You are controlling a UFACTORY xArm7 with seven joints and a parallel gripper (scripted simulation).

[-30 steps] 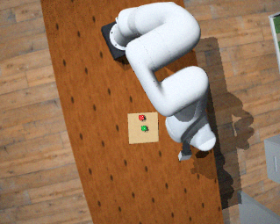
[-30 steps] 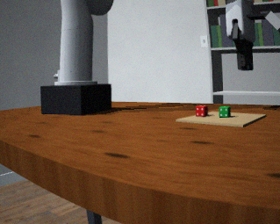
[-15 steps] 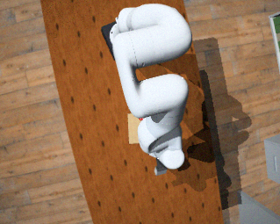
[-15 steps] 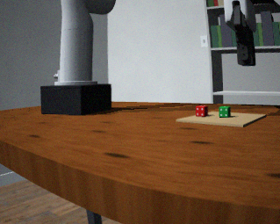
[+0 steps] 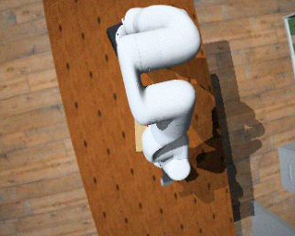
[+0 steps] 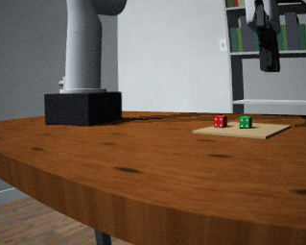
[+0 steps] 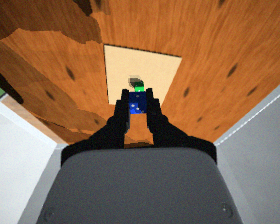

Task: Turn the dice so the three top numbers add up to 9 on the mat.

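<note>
Pincer [image 7: 139,109] clamped on blue die [image 7: 137,102], high above mat [image 7: 155,67] — red [image 6: 220,121] and green [image 6: 246,122] already below, blue still to place, sum unverified.

Wooden table [image 6: 133,152] under tan mat [image 6: 258,131]

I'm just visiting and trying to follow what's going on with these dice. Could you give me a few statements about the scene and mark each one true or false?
1. The end effector is holding a blue die. True.
2. Three dice are resting on the mat. False: only the red die and the green die rest there; the blue one is held in the air.
3. The end effector is touching the table. False: it hangs well above it.
4. In the wrist view, the held die is over the mat. True.
5. The red and green dice are stacked. False: they sit side by side, apart.
</note>
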